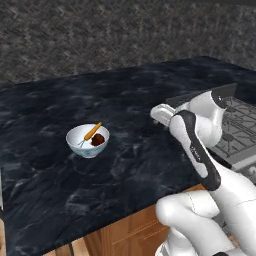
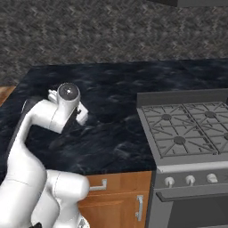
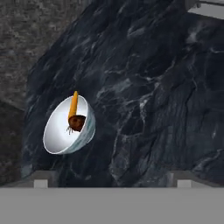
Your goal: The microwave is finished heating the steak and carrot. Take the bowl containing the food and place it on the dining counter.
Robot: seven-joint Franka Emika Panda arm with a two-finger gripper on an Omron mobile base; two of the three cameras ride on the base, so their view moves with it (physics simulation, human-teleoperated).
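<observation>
- Bowl (image 1: 88,141): white inside, faint pale blue on its outer wall.
- Carrot (image 1: 92,131): orange, with a thin green stem.
- Steak (image 1: 98,139): dark brown.
- Dining counter (image 1: 60,100): black with pale grey marble veins, on a warm brown wooden base (image 2: 120,198).
- Stovetop (image 2: 187,129): grey with dark grates.

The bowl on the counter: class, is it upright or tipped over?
Upright. The bowl sits on its base on the black counter, rim up, with the carrot and steak inside.
</observation>
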